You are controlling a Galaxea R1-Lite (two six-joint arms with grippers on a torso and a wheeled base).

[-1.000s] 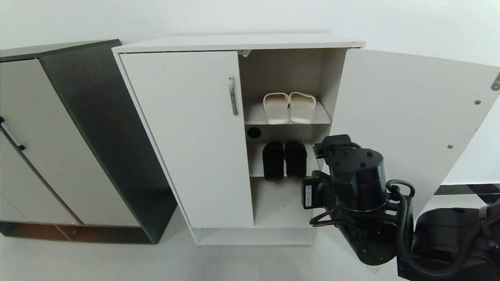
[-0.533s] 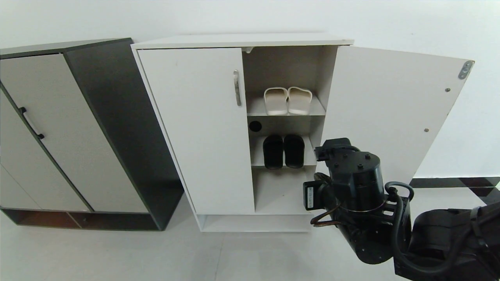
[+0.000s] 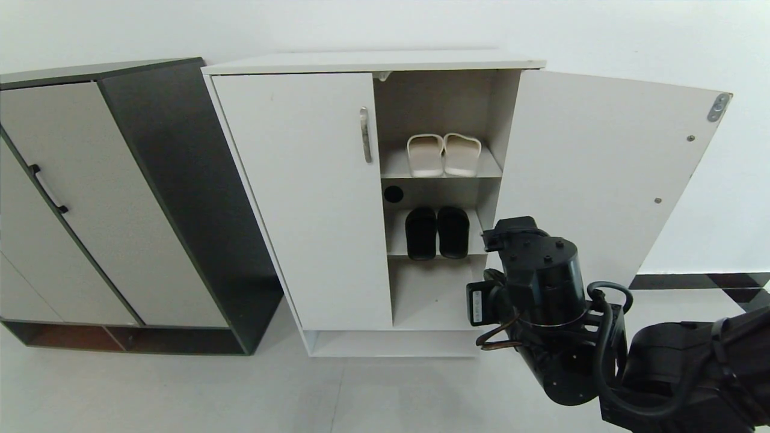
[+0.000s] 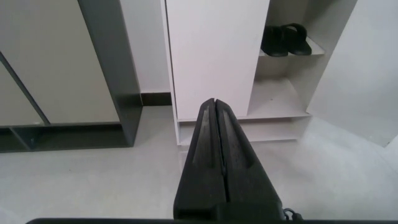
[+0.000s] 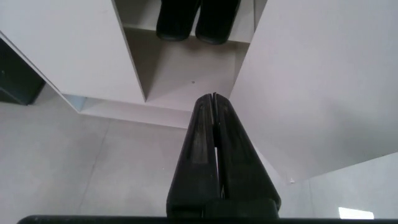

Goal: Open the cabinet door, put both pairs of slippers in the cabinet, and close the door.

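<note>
The white cabinet (image 3: 373, 62) has its left door (image 3: 307, 198) closed and its right door (image 3: 601, 174) swung wide open. A white pair of slippers (image 3: 444, 155) sits on the upper shelf. A black pair of slippers (image 3: 437, 233) sits on the shelf below, also seen as black slippers (image 4: 285, 39) and black slippers (image 5: 198, 18). My right arm (image 3: 541, 282) hangs low in front of the open compartment, beside the open door (image 5: 317, 81). The right gripper (image 5: 214, 98) is shut and empty. The left gripper (image 4: 214, 102) is shut and empty, out in front of the closed door (image 4: 214, 56).
A dark grey cabinet (image 3: 120, 198) with pale doors stands a little way to the white cabinet's left. The closed door carries a metal handle (image 3: 364, 134). The bottom compartment (image 3: 430, 294) holds nothing. Light floor (image 3: 240, 391) spreads in front.
The whole head view shifted and widened a second ago, so the camera moved back. Since then my right arm has dropped very slightly. The slippers and doors have not moved.
</note>
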